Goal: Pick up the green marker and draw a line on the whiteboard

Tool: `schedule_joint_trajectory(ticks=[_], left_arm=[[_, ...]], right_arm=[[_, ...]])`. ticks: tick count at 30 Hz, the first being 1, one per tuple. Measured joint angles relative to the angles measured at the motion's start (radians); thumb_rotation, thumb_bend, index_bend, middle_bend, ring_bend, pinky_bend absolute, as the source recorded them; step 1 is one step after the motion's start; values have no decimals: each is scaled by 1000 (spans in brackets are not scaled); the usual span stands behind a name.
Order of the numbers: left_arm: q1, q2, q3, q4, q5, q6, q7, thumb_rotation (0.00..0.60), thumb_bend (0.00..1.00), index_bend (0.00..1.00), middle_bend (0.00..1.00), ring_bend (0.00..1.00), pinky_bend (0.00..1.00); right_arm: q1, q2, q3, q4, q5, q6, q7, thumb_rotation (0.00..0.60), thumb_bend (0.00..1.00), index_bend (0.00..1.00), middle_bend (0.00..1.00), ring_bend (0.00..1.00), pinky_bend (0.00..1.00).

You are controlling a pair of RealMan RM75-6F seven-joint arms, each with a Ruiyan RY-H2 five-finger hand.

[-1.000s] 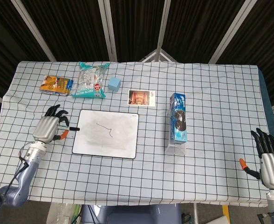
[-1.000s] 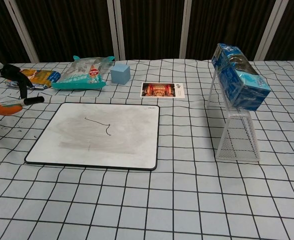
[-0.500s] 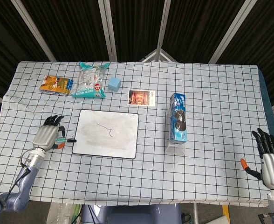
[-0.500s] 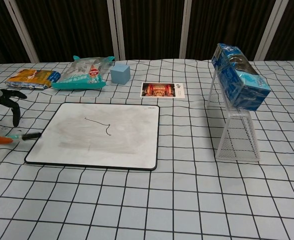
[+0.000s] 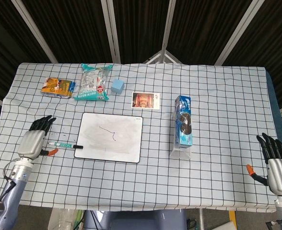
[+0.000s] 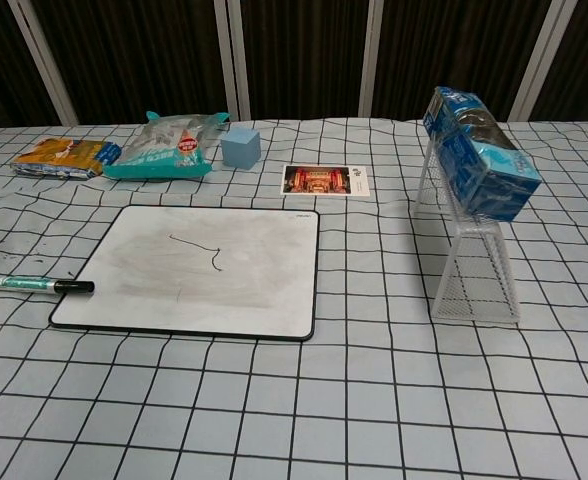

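Observation:
The green marker [image 5: 64,144] [image 6: 32,285] lies flat on the checked cloth, its black cap touching the left edge of the whiteboard [image 5: 110,136] [image 6: 202,268]. A thin dark line is drawn near the board's middle. My left hand [image 5: 33,140] hovers just left of the marker, fingers spread and holding nothing; the chest view shows only a fingertip of it. My right hand [image 5: 276,164] hovers open at the table's front right corner, far from the board.
A wire rack with a blue cookie box [image 5: 183,124] [image 6: 477,165] stands right of the board. Behind the board lie a photo card [image 5: 145,100], a blue cube [image 5: 117,86], a teal snack bag [image 5: 93,82] and an orange packet [image 5: 57,87].
My left hand lowered the marker beside the board, let it go and drew back to the left. The marker now lies on the cloth. The right hand barely moved.

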Motion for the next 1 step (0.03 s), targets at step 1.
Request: schedule_joint_trajectory(ticks=[1], left_arm=[[15, 21, 4, -24, 8, 20, -8, 600, 182, 33, 0, 0, 0]], right_arm=[[1, 1, -3, 2, -3, -3, -4, 600, 300, 0, 0, 0, 0]])
